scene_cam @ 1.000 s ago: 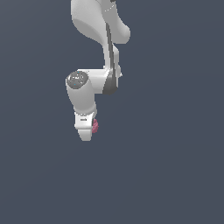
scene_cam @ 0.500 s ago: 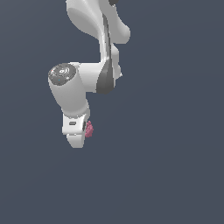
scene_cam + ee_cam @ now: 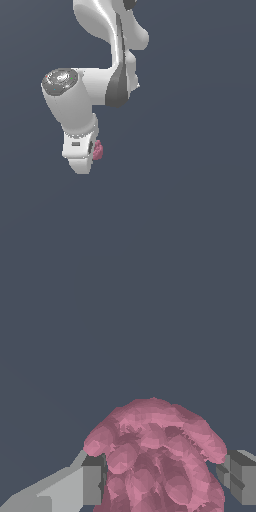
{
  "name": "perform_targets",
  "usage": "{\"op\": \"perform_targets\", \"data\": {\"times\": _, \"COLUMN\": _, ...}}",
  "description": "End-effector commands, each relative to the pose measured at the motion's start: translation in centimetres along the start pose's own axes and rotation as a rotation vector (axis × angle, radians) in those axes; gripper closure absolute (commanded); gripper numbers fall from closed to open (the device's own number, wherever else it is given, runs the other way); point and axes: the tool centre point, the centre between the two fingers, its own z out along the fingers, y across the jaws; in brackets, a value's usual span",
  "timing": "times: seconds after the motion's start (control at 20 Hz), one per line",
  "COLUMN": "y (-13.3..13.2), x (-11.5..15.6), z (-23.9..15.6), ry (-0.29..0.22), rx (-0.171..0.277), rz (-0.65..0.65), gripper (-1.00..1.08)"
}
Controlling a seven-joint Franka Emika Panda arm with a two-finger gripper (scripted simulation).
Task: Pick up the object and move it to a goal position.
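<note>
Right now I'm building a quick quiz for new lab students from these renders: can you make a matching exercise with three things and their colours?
Things:
1. object
2. fingers
3. background

Colours:
A. dark blue-grey
B. pink-magenta
C. grey

Pairs: 1-B, 2-C, 3-A. In the wrist view the fingers sit on either side of the object.

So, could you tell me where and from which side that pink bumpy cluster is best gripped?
Across its lumpy middle, as now: in the wrist view the pink cluster sits between the two grey fingers, one on each flank, with its rounded end poking out beyond them. It has no handle or flat face, so squeezing the broad sides looks the steadiest hold.
</note>
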Motion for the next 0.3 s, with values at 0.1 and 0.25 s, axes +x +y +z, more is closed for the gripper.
{"op": "perform_targets", "data": {"times": 0.1, "y": 0.35, "x": -0.1, "z": -0.28, "ry": 0.0, "rx": 0.0, "rz": 0.0, "gripper": 1.08}}
{"op": "perform_targets", "data": {"times": 0.25, "y": 0.33, "x": -0.1, "z": -0.23, "ry": 0.0, "rx": 0.0, "rz": 0.0, "gripper": 1.08}}
